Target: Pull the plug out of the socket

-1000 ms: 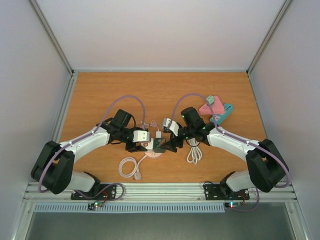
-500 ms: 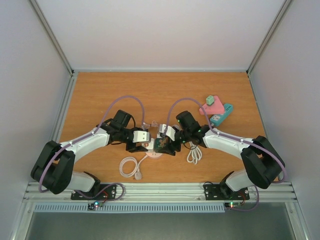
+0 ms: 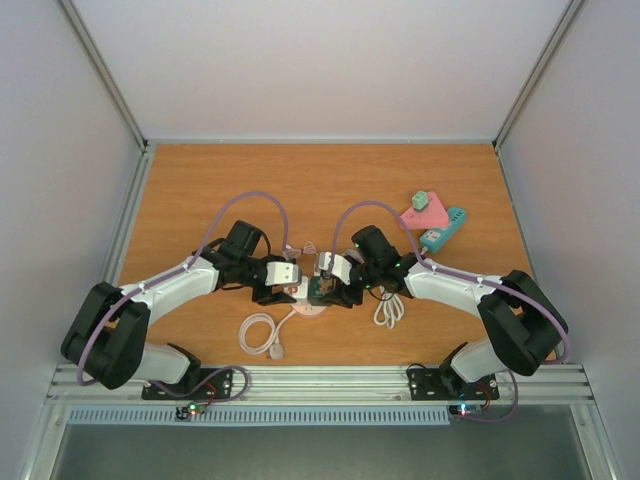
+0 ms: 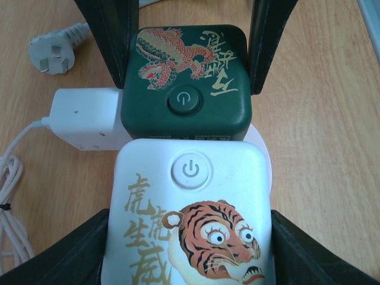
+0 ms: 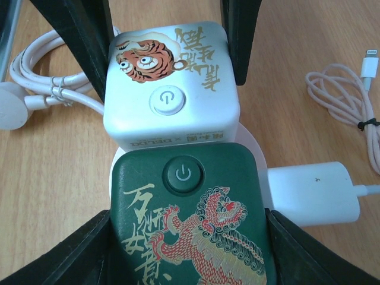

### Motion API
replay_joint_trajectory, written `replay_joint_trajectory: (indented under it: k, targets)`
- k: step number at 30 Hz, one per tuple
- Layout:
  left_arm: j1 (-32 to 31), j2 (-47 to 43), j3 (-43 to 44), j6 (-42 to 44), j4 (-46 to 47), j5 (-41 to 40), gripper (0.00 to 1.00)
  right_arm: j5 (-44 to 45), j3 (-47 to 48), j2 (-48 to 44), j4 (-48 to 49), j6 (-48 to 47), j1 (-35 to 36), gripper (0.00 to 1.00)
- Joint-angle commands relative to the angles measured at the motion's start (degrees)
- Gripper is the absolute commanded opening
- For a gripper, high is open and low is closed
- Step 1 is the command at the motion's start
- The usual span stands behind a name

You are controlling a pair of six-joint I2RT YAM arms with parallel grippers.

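Arms (image 3: 170, 285) converge low; left claw (image 4: 190, 255) straddles white cube (image 4: 190, 208) (right claw (image 5: 190, 255), green cube (image 5: 190, 202)).

Grips in the left claw (image 4: 190, 221) a white tiger-printed cube (image 4: 189, 237), butted just ahead against a green dragon cube (image 4: 187, 83) hugged by the dark fingers (image 4: 110, 35) of the right claw (image 4: 191, 88), with a white adapter (image 4: 86, 119) ahead-left touching that cube and a loose plug (image 4: 52, 54) farther ahead-left on the wooden table (image 4: 320, 148).

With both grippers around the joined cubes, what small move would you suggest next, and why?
Probably squeeze the right gripper firmly onto the green cube: its fingers flank it, contact unclear, while the left gripper clamps the white cube for the pull.
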Motion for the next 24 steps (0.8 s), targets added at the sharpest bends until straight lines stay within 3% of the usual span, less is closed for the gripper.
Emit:
replay_joint_trajectory:
  k: [1, 13, 24]
  targets:
    - [0.01, -0.84, -1.10, -0.06, 1.87, 2.54, 0.37, 1.41, -0.49, 1.37, 1.96, -0.51, 1.37, 0.56]
    - [0.99, -3.35, 0.14, -2.76, 3.03, 8.78, 0.31, 2.81, -0.32, 1.94, 0.90, -0.28, 1.45, 0.33]
    - [2.21, -4.63, 0.86, -1.37, 2.25, 9.31, 0.29, 3.38, 0.56, 2.87, -0.18, 0.36, 1.43, 0.27]
